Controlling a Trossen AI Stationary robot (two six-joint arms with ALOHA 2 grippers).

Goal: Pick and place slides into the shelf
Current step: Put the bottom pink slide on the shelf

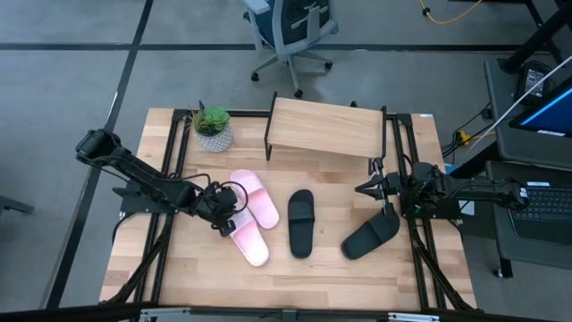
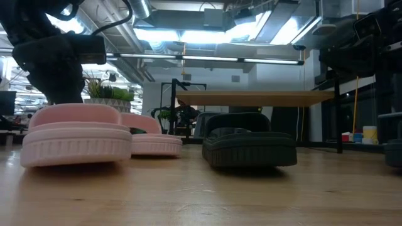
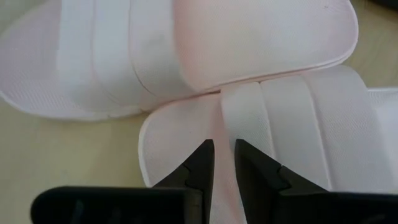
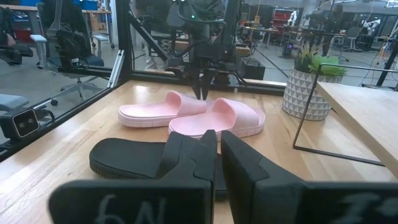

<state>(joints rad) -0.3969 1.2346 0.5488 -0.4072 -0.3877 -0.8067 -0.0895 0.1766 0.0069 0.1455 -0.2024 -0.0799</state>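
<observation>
Two light pink slides lie side by side on the table's left half: the far one (image 1: 256, 199) and the near one (image 1: 251, 241), both flat on their soles. My left gripper (image 3: 224, 158) stands over the near pink slide (image 3: 280, 130), shut on its strap. One black slide (image 1: 301, 222) lies mid-table and a second (image 1: 370, 235) lies slanted on the right. My right gripper (image 4: 219, 162) hovers shut above that second slide's far end, raised off the table. The shelf (image 1: 326, 130) stands at the far edge with a bare plank top. My left gripper pinches the edge of the near pink slide's strap (image 3: 225, 118) between its two fingers, one on the footbed side and one on the ribbed top. It comes from above, pointing down. The slide's sole (image 2: 75, 150) lies flat on the table.
A potted plant (image 1: 213, 128) stands at the far left, beside the shelf. The far pink slide's edge (image 3: 273, 71) touches or overlaps the held one. Bare wood lies along the near edge. An office chair (image 1: 290, 31) stands on the floor beyond the table.
</observation>
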